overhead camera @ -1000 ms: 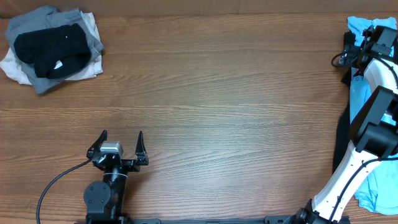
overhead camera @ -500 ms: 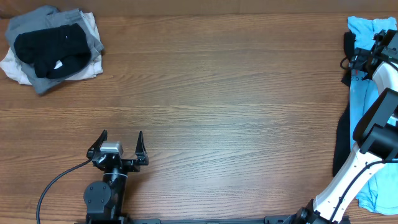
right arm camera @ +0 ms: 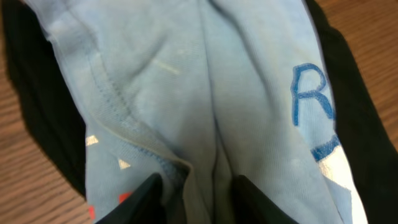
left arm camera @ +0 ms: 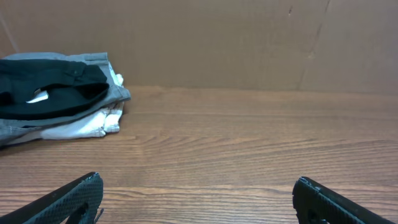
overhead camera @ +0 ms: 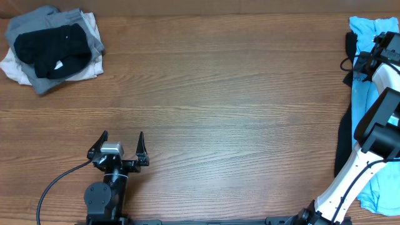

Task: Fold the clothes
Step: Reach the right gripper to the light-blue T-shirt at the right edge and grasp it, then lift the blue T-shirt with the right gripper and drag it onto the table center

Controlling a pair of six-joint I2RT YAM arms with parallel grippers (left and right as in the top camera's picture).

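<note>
A light sky-blue T-shirt lies crumpled at the table's right edge over a black garment. In the right wrist view the T-shirt fills the frame, showing a blue letter and white print, with the black garment at both sides. My right gripper has its fingers pressed into a raised fold of the blue cloth, pinching it. From overhead that gripper is hidden under the arm's wrist. My left gripper rests open near the front edge, its fingers wide apart over bare wood.
A stack of folded clothes in grey, black and white sits at the back left corner, also seen as a stack in the left wrist view. The right arm's white links stand over the blue shirt.
My right gripper has moved slightly right and toward the front over the blue T-shirt and narrowed its jaws around a fold. The left arm has not moved.
</note>
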